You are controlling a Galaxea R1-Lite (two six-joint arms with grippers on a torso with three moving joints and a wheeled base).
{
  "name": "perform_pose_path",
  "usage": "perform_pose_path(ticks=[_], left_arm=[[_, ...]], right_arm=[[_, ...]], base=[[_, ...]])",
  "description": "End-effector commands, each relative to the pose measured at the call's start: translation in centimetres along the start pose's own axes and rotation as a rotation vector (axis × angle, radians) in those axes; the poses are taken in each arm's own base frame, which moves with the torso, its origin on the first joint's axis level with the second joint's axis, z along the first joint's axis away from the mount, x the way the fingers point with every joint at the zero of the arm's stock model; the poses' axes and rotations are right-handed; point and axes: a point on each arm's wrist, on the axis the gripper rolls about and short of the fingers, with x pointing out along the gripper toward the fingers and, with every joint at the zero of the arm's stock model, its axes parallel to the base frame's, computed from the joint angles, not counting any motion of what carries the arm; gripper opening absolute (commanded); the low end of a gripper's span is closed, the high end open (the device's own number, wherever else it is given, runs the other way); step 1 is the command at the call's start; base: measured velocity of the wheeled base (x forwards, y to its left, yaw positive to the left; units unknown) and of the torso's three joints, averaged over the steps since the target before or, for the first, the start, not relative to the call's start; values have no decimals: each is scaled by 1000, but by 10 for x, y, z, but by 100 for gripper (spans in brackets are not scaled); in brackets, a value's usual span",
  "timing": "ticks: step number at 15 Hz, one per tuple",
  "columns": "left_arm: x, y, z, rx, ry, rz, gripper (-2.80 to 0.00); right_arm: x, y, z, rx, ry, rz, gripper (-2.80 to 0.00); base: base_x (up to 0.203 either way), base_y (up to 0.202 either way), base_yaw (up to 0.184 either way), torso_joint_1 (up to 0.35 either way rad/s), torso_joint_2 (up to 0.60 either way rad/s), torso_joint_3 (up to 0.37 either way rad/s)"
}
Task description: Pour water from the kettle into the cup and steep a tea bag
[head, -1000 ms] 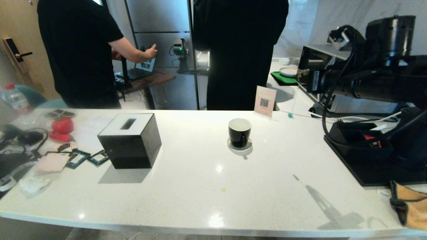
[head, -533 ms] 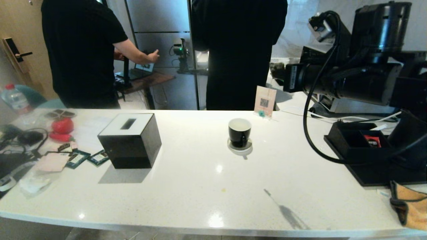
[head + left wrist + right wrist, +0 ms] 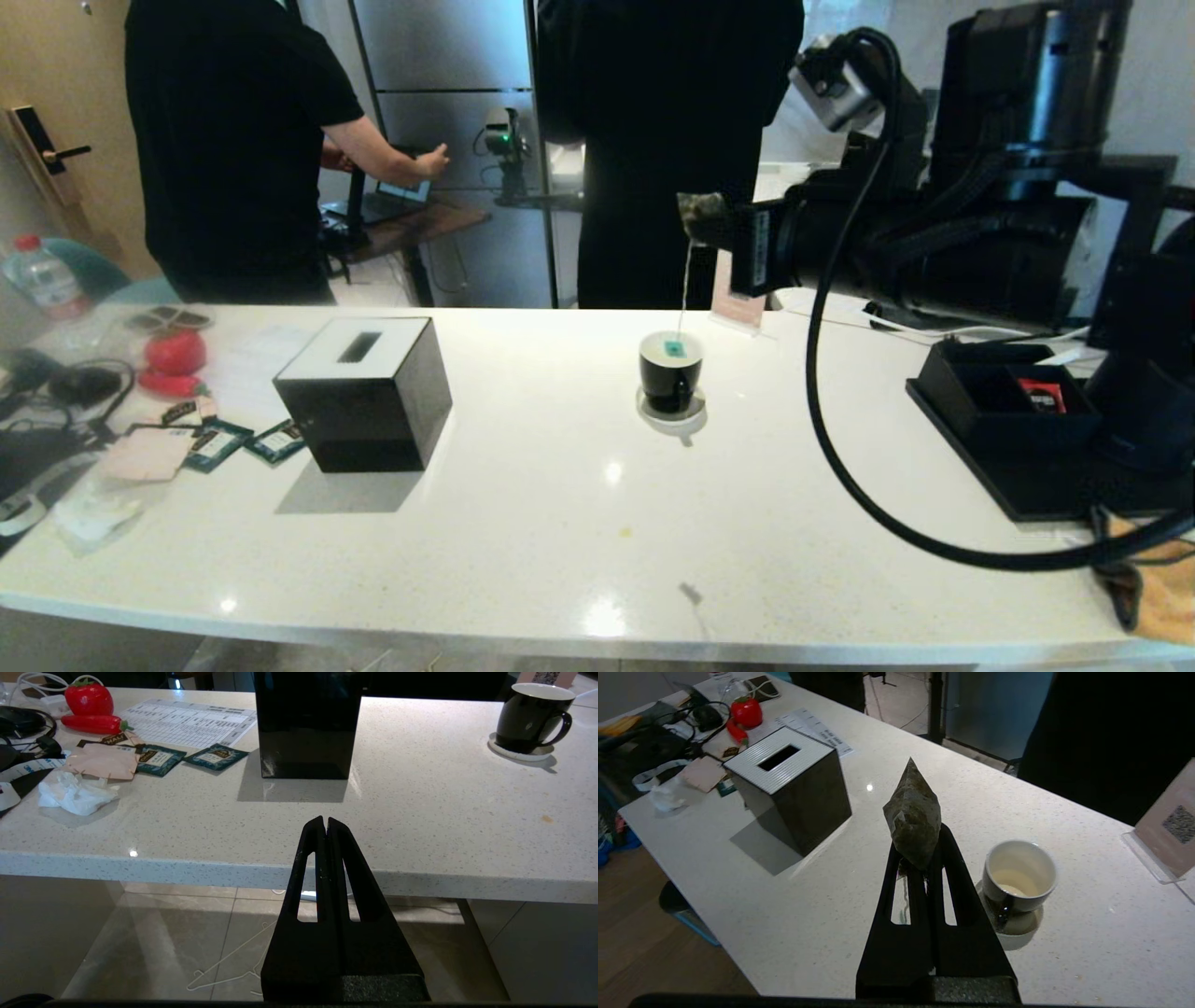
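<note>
On the counter stands one cup (image 3: 670,370) at about 12 o'clock, on one saucer (image 3: 671,413). One black tissue box (image 3: 364,392) sits at 10 o'clock. Two dark green tea packets (image 3: 216,756) lie at 9 o'clock beside it, with one red toy strawberry (image 3: 175,353) and one red chilli (image 3: 168,383). One tea bag (image 3: 913,815) hangs above the cup. Two people (image 3: 233,140) stand behind the counter at 11 and 12 o'clock.

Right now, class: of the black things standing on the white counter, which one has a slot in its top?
The black cube-shaped tissue box, left of the cup: its pale top has a slot, while the cup is round and open-mouthed.
</note>
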Motion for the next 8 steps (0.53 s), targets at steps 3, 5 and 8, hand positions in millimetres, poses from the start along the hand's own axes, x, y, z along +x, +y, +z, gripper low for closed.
perform_pose_path(ticks=[3,5,8], left_arm=[[0,0,0,0,-1,-2,-280],[0,0,0,0,-1,-2,-280],[0,0,0,2,-1,-2,-280]], right_arm=[[-3,10,-5,-4,17,32,-280],[-2,11,-5,-6,18,33,-280],[-1,14,-6,-7,21,41,-280]], base=[[0,0,0,0,0,0],[0,0,0,0,0,0],[0,0,0,0,0,0]])
